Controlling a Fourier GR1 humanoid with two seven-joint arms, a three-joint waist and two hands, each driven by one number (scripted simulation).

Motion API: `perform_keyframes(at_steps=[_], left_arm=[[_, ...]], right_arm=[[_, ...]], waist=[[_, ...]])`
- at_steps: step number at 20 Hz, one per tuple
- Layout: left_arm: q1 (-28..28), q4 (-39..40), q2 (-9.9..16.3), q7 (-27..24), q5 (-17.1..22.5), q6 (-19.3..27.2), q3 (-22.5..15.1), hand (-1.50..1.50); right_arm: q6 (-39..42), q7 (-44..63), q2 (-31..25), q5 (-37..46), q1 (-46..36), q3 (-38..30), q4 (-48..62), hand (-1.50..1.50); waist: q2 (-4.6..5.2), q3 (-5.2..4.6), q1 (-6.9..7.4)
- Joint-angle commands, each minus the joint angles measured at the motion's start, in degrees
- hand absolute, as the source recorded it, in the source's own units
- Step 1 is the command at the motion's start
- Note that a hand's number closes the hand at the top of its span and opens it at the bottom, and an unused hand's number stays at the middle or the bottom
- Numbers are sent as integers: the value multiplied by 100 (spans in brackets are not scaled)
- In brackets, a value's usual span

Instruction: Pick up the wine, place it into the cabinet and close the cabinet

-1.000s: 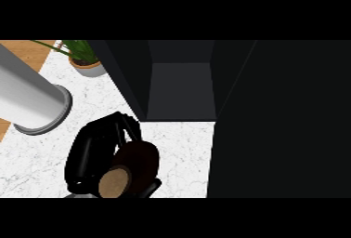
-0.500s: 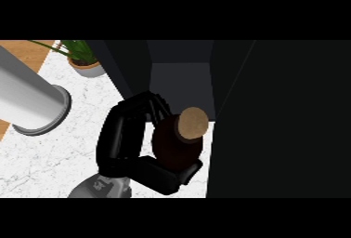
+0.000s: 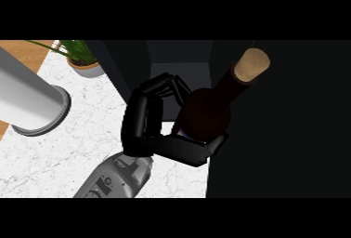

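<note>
Wine bottle (image 3: 209,111), no label readable, gripped by left robot hand (image 3: 154,125).

White marble counter (image 3: 61,153) (wooden edge)

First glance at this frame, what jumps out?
The dark wine bottle with its tan cork, tilted at centre right, gripped by a black hand at the open cabinet. It is the left hand. At far left a big grey cylinder stands on the white counter; a potted plant sits top left.
</note>
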Motion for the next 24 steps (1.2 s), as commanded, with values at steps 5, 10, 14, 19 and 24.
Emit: perform_keyframes(at_steps=[5, 10, 14, 19, 24], left_arm=[[-630, 841, -2, -290, 131, 389, 8, 150], [-376, 756, -2, -538, 281, 847, -436, 150], [-75, 1015, -2, -1129, 790, 218, 106, 150], [-298, 1505, -2, -1331, 934, 263, 245, 150], [9, 1597, 172, -1578, 635, 368, -122, 150]], right_arm=[[-77, 225, 114, -337, 140, 93, -642, -150], [57, 338, -78, -657, 214, -245, -787, -150], [100, 240, -7, -702, 398, -200, -921, -150], [80, 213, -166, -805, -11, -486, -478, -150], [156, -12, -115, -647, 106, -457, -378, -150]], waist=[[7, -2, -18], [-5, -2, -10], [-4, -3, -13], [3, -1, 25], [-5, 1, 50]])
